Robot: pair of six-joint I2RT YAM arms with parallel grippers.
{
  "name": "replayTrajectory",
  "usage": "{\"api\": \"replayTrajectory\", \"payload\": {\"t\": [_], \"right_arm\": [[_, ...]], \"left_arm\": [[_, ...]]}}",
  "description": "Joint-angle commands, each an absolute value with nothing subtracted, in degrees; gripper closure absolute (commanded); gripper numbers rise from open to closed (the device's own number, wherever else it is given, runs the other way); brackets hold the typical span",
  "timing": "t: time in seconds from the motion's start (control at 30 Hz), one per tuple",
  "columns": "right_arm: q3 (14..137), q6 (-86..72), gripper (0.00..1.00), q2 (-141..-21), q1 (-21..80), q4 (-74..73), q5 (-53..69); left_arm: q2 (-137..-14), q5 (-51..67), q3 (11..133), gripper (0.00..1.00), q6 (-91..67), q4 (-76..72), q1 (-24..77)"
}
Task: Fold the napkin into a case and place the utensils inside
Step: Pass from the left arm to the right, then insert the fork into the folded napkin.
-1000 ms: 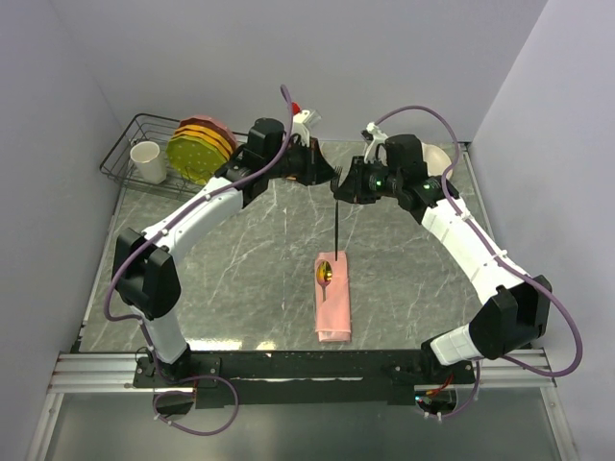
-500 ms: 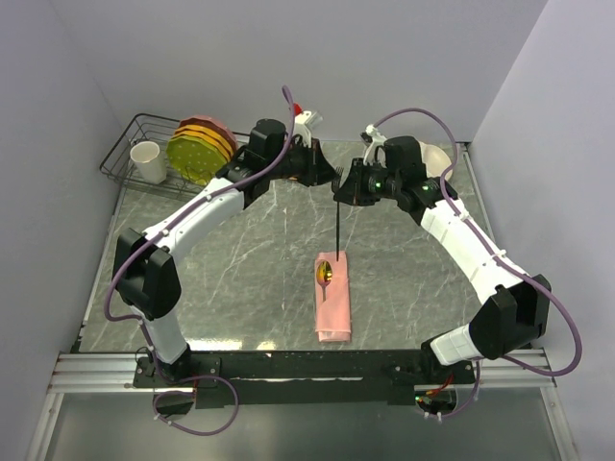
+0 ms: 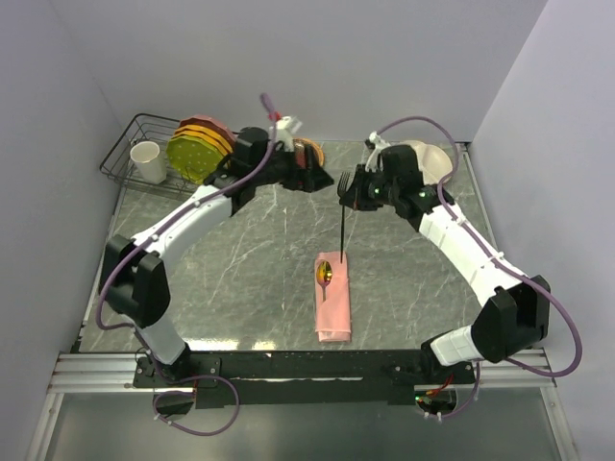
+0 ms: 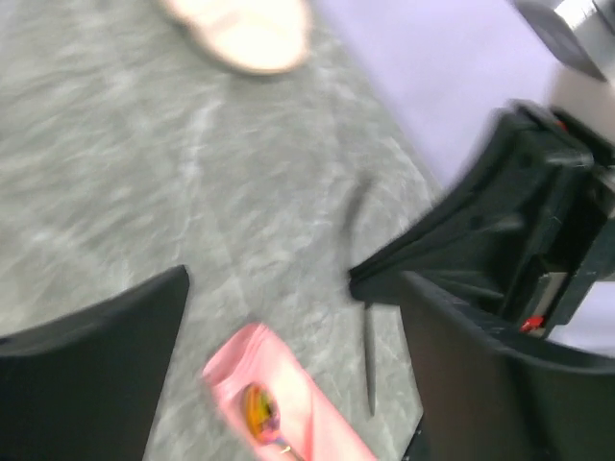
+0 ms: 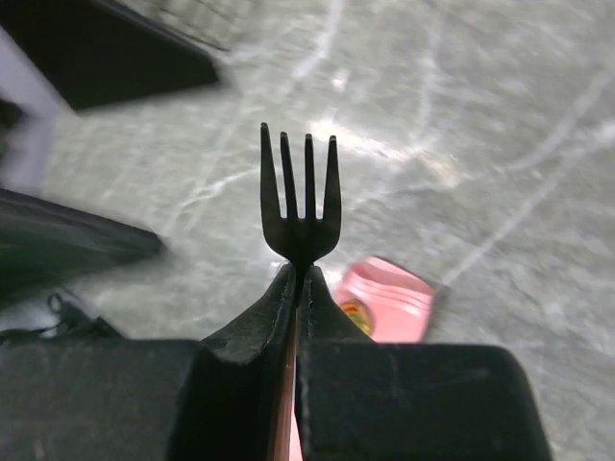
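The salmon-pink napkin (image 3: pixel 333 300) lies folded into a narrow case near the front middle of the table, also seen as the napkin (image 4: pixel 288 408) and the napkin (image 5: pixel 389 300). A gold spoon head (image 3: pixel 327 273) rests in its open top end. My right gripper (image 3: pixel 348 188) is shut on the fork (image 5: pixel 300 197) just below the tines. The tines point up and the thin dark handle (image 3: pixel 343 230) hangs down toward the case's top. My left gripper (image 3: pixel 315 180) stands open just left of the fork, apart from it, with nothing between its fingers (image 4: pixel 96 375).
A wire rack (image 3: pixel 130 144) at the back left holds stacked plates (image 3: pixel 200 146) and a white cup (image 3: pixel 149 161). An orange plate (image 3: pixel 308 149) sits behind the left gripper. A cream dish (image 3: pixel 430 158) lies at the back right, beside the right arm.
My left gripper has opened and drawn back to the left, away from the fork. The right jaws have closed fully on the fork, which has shifted slightly right.
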State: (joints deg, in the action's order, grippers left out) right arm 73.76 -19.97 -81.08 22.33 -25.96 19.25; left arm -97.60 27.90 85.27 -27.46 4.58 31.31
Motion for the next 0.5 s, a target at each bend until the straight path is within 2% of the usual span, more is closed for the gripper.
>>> {"api": "replayTrajectory", "payload": {"t": [0.0, 0.17, 0.23, 0.47], "right_arm": [[66.7, -21.7, 1.00, -76.7, 26.4, -20.1, 6.3], [65.4, -23.9, 1.00, -78.7, 32.1, -18.5, -1.0], [65.7, -24.1, 1.00, -80.0, 32.9, -19.0, -3.2], [68.0, -25.0, 1.00, -86.0, 33.5, -21.9, -6.3]], "left_arm": [[-90.1, 23.8, 78.5, 0.01, -30.4, 0.4, 24.7], [-84.6, 20.6, 70.4, 0.01, -28.4, 3.3, 20.1], [-82.7, 17.2, 68.4, 0.01, -26.9, 4.7, 20.0], [-78.7, 16.1, 62.3, 0.01, -25.3, 2.3, 19.8]]}}
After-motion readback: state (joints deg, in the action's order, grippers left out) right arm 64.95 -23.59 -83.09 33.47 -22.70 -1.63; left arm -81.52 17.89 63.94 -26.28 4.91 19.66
